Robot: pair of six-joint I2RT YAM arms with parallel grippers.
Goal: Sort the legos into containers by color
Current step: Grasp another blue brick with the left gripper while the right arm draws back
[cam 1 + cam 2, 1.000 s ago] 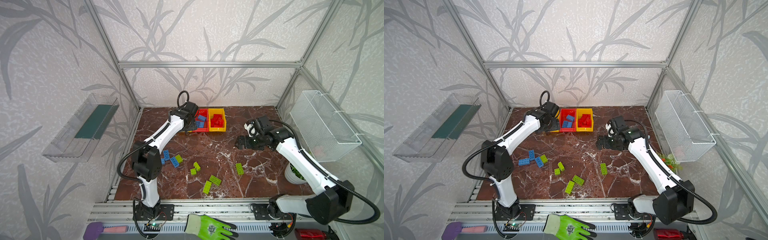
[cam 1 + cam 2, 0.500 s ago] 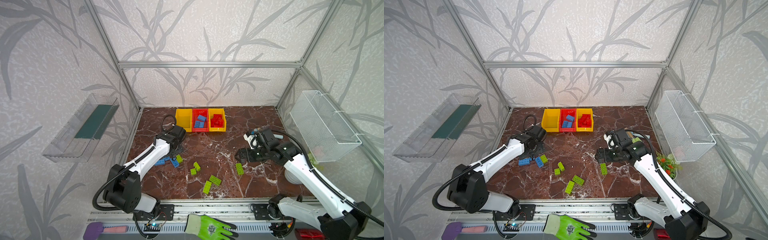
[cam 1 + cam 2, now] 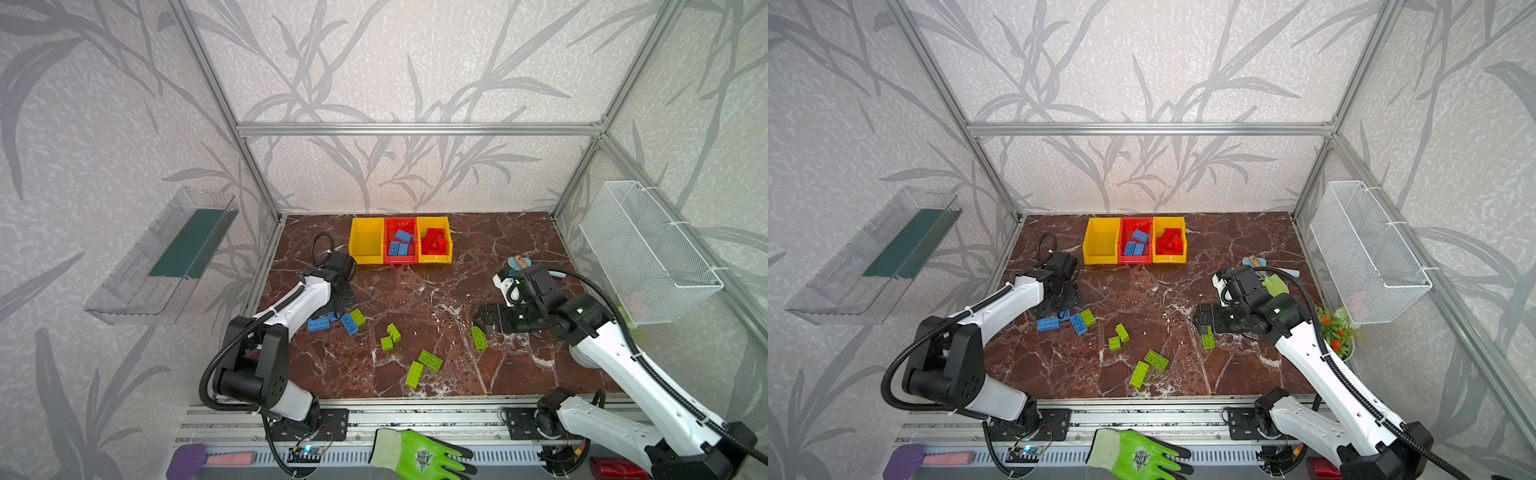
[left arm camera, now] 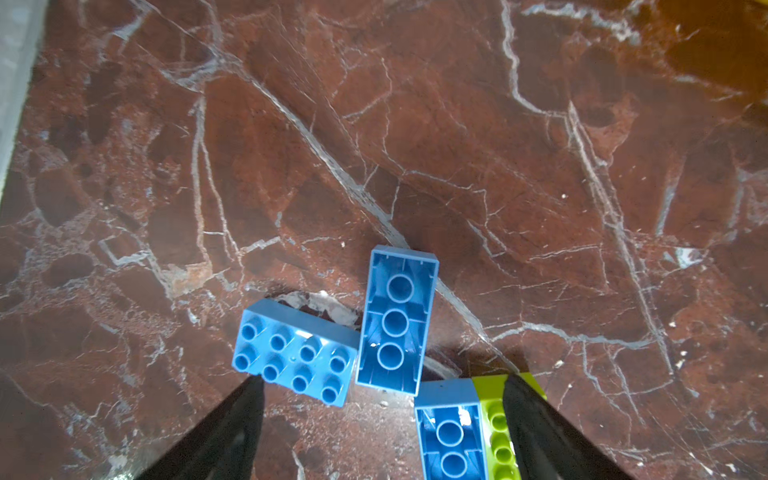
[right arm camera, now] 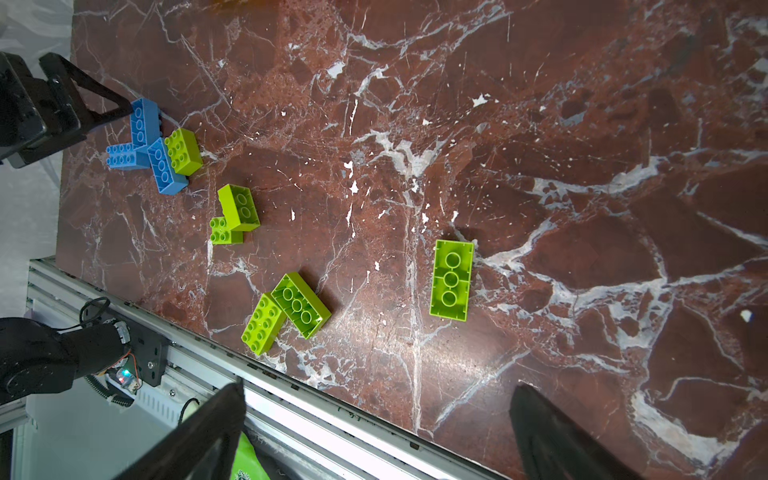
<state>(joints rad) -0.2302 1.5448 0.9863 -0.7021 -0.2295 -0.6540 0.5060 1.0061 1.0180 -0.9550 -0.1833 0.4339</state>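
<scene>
three containers [image 3: 400, 261] sit joined in a row at the back edge of the counter [image 3: 415, 291], a bit left of mid. from the left: left yellow bin [image 3: 365, 260], red bin [image 3: 1134, 259], right yellow bin [image 3: 434, 259]. red bin has blue legos [image 3: 401, 243] in it, right yellow bin has red legos [image 3: 434, 243].

left claw [image 4: 382, 378] is low over a cluster near the counter's left edge, jaws apart, nothing clamped. in left wrist view its fingers [image 4: 245, 415] straddle the cluster. a studs-up blue brick [image 4: 295, 353] is right at one fingertip, cant tell if touching. an upside-down blue brick [image 4: 397, 320] lies against it. a 2nd upside-down blue brick [image 4: 451, 432] lies side by side w/ a lime brick [image 4: 496, 424], and the other finger overlaps that lime one in the view.

right claw [image 5: 379, 385] is toward the counter's right side, jaws wide apart, empty. a lone lime brick [image 5: 451, 280], underside up, lies on the counter just ahead of it, clear of both fingers.

more lime on the counter: a touching pair [image 3: 390, 336] approx mid, and a 2nd touching pair [image 3: 422, 368] nearer the front edge.

off the counter: wire basket [image 3: 648, 245] on the right wall, clear tray [image 3: 166, 257] on the left wall, green glove [image 3: 419, 455] by the front rail.
</scene>
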